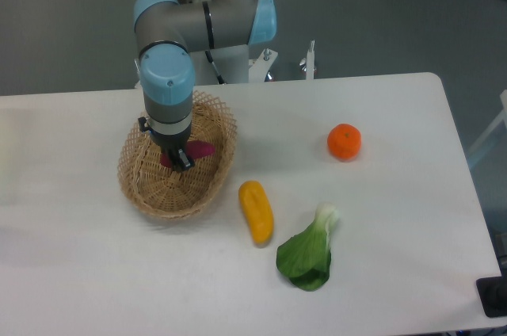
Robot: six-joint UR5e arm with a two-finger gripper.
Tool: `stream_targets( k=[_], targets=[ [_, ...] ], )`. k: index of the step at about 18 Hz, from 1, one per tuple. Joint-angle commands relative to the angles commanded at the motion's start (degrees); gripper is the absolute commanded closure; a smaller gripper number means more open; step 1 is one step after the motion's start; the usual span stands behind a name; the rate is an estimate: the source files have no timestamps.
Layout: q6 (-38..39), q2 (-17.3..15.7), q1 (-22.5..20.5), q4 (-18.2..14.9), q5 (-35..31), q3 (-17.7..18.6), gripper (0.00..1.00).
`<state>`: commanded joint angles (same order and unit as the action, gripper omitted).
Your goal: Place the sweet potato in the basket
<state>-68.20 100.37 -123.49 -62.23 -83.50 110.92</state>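
Observation:
The oval tan wicker basket [142, 189] stands at the left of the white table. My gripper [181, 160] hangs over the basket's inside, pointing down, shut on the sweet potato [203, 148]. The magenta tuber lies crosswise between the fingers. One tapered end sticks out to the right and a bit of the other shows at the left. The arm's wrist hides the back of the basket.
A yellow-orange oblong vegetable [257, 211] lies just right of the basket. A leafy green bok choy [309, 253] rests near the front edge. A round orange fruit [344, 141] sits at the right. The arm's base [238, 63] stands behind the table.

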Motion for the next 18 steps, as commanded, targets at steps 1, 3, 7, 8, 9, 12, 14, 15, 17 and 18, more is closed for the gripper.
stream_targets(
  k=[1,3,7,8,9,12,14,15,17,18],
  targets=[
    [0.00,-0.09,0.00,0.00,0.00,0.00,0.11],
    [0.00,0.00,0.00,0.00,-0.52,-0.44,0.00],
    [-0.09,0.26,-0.09,0.09,-1.23,-1.23,0.00],
    [-0.17,0.35,-0.26,0.00,-1.23,-2.01,0.00],
    [-0.26,0.35,-0.70,0.00,-1.23,-2.54,0.00],
    [-0.26,0.35,-3.59,0.00,-2.10,-4.56,0.00],
    [-0.79,0.26,-5.79,0.00,-3.86,-5.71,0.00],
    [-1.92,0.35,-6.76,0.00,-4.65,-6.06,0.00],
    [-4.47,0.61,-9.13,0.09,-5.62,-6.50,0.00],
    [-5.27,0.79,-10.18,0.09,-5.71,-6.76,0.00]
  ],
)
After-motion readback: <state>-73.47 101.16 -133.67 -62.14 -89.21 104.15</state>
